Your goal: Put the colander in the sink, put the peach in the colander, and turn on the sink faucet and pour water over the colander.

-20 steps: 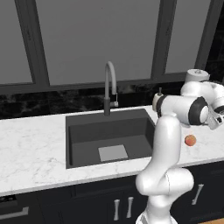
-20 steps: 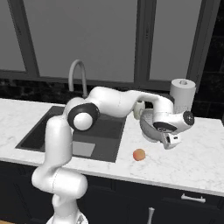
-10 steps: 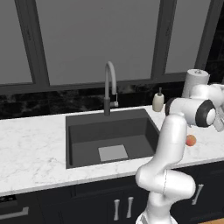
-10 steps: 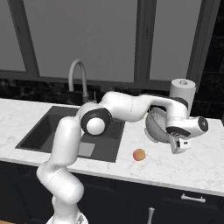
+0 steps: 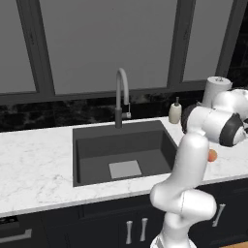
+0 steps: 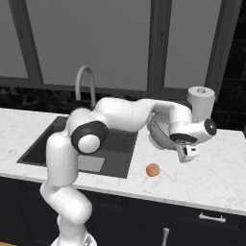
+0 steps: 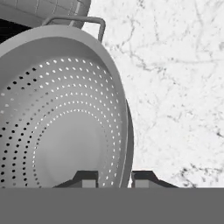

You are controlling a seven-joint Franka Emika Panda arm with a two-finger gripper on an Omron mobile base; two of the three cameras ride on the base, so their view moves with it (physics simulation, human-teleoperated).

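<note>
Spanning both base views, the white marble desk [image 6: 211,178] carries everything but the colander. Set into it is the sink [image 5: 121,150], a dark grey basin with a lighter square drain plate, and behind its back edge rises the sink faucet [image 5: 121,99] with its arched spout. The colander [image 7: 61,113], a perforated silvery metal bowl, is held tilted above the desk to the right of the sink, just in front of a paper towel roll [image 6: 201,101]; one small rim handle shows at the top of the hand view. The end effector [image 7: 114,178] is closed on the colander's rim, one fingertip [image 7: 87,178] inside the bowl and the other outside the wall. A small soap dispenser [image 5: 175,113] stands behind the sink's right corner. The peach [image 6: 152,170] lies on the desk in front of the colander, apart from it, near the sink's right edge.
</note>
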